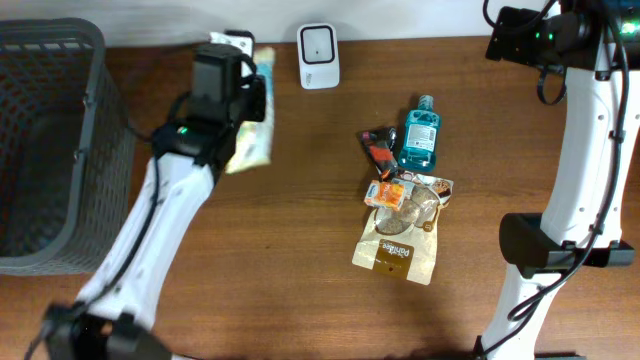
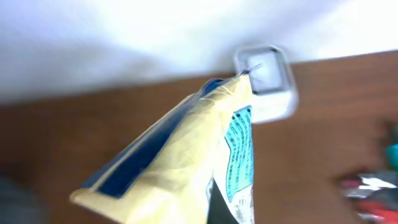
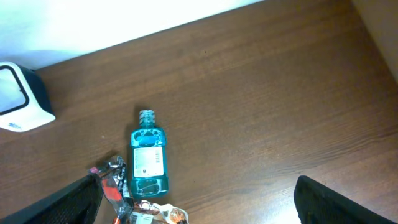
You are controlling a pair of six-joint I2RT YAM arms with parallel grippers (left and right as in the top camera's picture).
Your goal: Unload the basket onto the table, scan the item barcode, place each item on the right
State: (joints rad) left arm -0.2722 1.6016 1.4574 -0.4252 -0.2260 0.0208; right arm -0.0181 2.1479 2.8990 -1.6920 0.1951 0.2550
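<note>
My left gripper (image 1: 243, 100) is shut on a cream pouch (image 1: 253, 130) with a blue stripe and a light-blue label, held off the table at the back left. In the left wrist view the pouch (image 2: 180, 162) fills the lower middle of the frame, its top corner pointing at the white barcode scanner (image 2: 264, 81); one dark finger (image 2: 219, 208) shows against it. The scanner (image 1: 319, 56) stands at the table's back edge, right of the pouch. My right gripper (image 3: 199, 211) hangs open and empty high over the right side, both fingers (image 3: 336, 202) at the frame's bottom corners.
A grey mesh basket (image 1: 50, 150) fills the left. Mid-table lies a heap: a blue mouthwash bottle (image 1: 420, 135), a red wrapper (image 1: 377, 148), an orange packet (image 1: 388, 193), a brown pouch (image 1: 397, 250). The right arm's forearm and elbow show at the right.
</note>
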